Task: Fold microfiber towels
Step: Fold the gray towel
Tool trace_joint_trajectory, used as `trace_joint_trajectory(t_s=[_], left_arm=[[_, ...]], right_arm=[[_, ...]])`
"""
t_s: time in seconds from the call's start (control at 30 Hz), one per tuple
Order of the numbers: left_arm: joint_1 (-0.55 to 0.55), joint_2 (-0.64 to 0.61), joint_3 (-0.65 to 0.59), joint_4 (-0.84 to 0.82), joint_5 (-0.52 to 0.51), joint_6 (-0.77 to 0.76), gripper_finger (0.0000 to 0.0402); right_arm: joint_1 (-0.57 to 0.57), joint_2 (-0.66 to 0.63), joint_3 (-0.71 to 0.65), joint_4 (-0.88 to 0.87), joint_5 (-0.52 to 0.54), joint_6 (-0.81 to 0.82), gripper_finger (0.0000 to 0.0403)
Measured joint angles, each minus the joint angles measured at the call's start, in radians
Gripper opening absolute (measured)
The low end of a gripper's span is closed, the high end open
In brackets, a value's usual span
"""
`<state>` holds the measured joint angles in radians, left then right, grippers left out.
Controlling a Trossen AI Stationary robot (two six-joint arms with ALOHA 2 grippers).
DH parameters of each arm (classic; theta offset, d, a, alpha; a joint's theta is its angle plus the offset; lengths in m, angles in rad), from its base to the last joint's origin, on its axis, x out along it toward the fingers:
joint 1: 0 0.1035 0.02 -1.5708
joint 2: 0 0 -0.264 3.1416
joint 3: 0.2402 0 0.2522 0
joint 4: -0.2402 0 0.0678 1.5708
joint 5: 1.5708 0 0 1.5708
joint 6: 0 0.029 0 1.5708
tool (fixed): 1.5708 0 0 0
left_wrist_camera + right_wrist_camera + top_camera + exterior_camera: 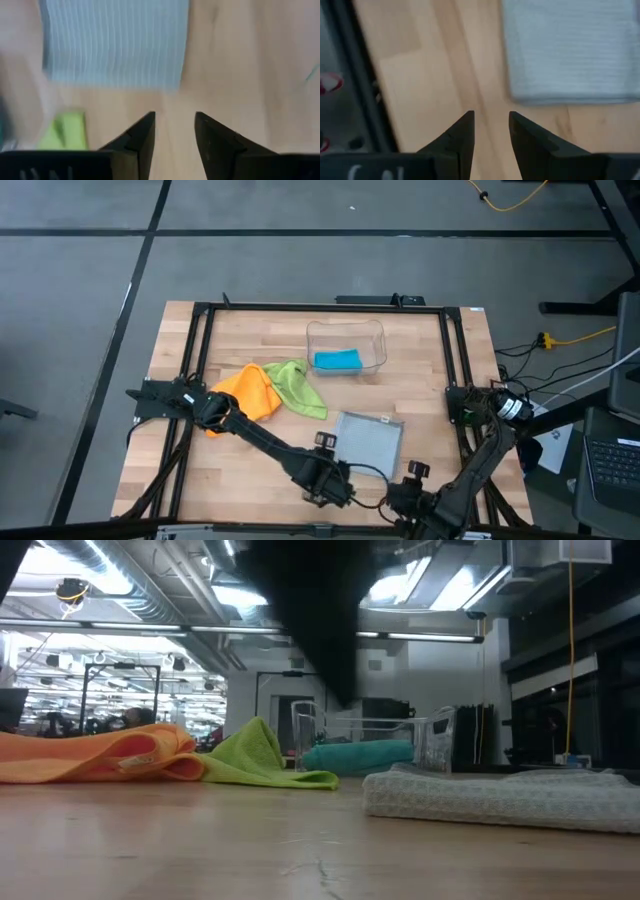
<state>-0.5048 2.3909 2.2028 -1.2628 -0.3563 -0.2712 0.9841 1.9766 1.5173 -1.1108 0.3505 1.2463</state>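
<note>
The pale grey-blue towel (370, 442) lies folded flat at the table's near edge, roughly square in shape. Both the left gripper (174, 131) and right gripper (491, 127) hover just beside it, jaws slightly parted and empty. Next, I judge, comes the orange towel (248, 393) or lime towel (297, 386) (crumpled, touching): pinch one corner cleanly.

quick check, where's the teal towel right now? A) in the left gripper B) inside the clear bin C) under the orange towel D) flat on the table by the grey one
B: in the high view the teal towel lies inside the clear plastic bin at the far side of the table, apart from the grey-blue towel and the orange towel.
</note>
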Motion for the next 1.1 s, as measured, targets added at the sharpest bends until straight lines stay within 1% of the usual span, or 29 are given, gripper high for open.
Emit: trace_joint_trajectory(t_s=[0.07, 0.13, 0.17, 0.23, 0.3, 0.43, 0.5, 0.53, 0.6, 0.67, 0.77, 0.83, 0.87, 0.93, 0.97, 1.0, 1.03, 1.1], left_arm=[[-0.007, 0.0, 0.0, -0.084, 0.002, -0.004, 0.0127], [-0.019, -0.001, 0.0, -0.171, 0.021, 0.033, 0.0123], [-0.026, -0.001, 0.0, -0.201, 0.025, 0.053, 0.0121], [-0.041, -0.001, 0.0, -0.254, 0.027, 0.085, 0.0117], [-0.051, -0.011, -0.003, -0.319, 0.028, 0.094, 0.0115], [-0.05, -0.108, -0.068, -0.308, 0.037, 0.118, 0.0115], [-0.047, -0.194, -0.153, -0.293, -0.001, 0.096, 0.0113], [-0.044, -0.248, -0.214, -0.26, -0.017, 0.084, 0.0111], [-0.032, -0.389, -0.377, -0.12, -0.035, 0.068, 0.0107], [-0.015, -0.55, -0.596, 0.117, -0.027, 0.076, 0.0101], [0.033, -0.763, -0.956, 0.608, 0.038, 0.12, 0.0095], [0.064, -0.85, -1.155, 0.987, 0.094, 0.08, 0.0094], [0.076, -0.872, -1.232, 1.166, 0.111, 0.04, 0.0094], [0.091, -0.883, -1.338, 1.46, 0.158, -0.017, 0.0096], [0.093, -0.876, -1.368, 1.558, 0.173, -0.032, 0.0097], [0.092, -0.86, -1.374, 1.619, 0.18, -0.033, 0.0098], [0.092, -0.839, -1.37, 1.638, 0.184, -0.027, 0.0099], [0.086, -0.784, -1.33, 1.604, 0.187, -0.007, 0.0099]], right_arm=[[0.012, 0.0, 0.0, 0.0, 0.002, -0.002, 0.0124], [0.015, 0.0, 0.0, 0.003, 0.022, 0.005, 0.0124], [0.015, 0.0, 0.0, 0.011, 0.036, 0.007, 0.0124], [0.01, 0.0, -0.001, 0.044, 0.063, 0.062, 0.0124], [0.004, 0.0, -0.001, 0.05, 0.068, 0.064, 0.0124], [0.0, 0.0, -0.001, 0.008, 0.061, -0.007, 0.0124], [0.0, 0.0, -0.001, -0.003, 0.059, -0.02, 0.0124], [0.0, 0.0, -0.001, -0.004, 0.059, -0.02, 0.0124], [0.0, 0.0, -0.001, -0.006, 0.059, -0.02, 0.0124], [0.001, 0.0, -0.001, -0.006, 0.059, -0.02, 0.0124], [0.008, 0.0, -0.001, -0.007, 0.051, -0.02, 0.0124], [0.015, 0.0, -0.001, -0.006, 0.044, -0.021, 0.0124], [0.018, 0.0, -0.001, -0.006, 0.044, -0.021, 0.0124], [0.022, 0.0, -0.001, -0.007, 0.044, -0.021, 0.0124], [0.024, 0.0, -0.001, -0.007, 0.044, -0.021, 0.0124], [0.024, 0.0, -0.001, -0.007, 0.045, -0.022, 0.0124], [0.024, 0.0, -0.001, -0.007, 0.045, -0.025, 0.0124], [0.023, 0.0, -0.001, -0.008, 0.045, -0.027, 0.0124]])
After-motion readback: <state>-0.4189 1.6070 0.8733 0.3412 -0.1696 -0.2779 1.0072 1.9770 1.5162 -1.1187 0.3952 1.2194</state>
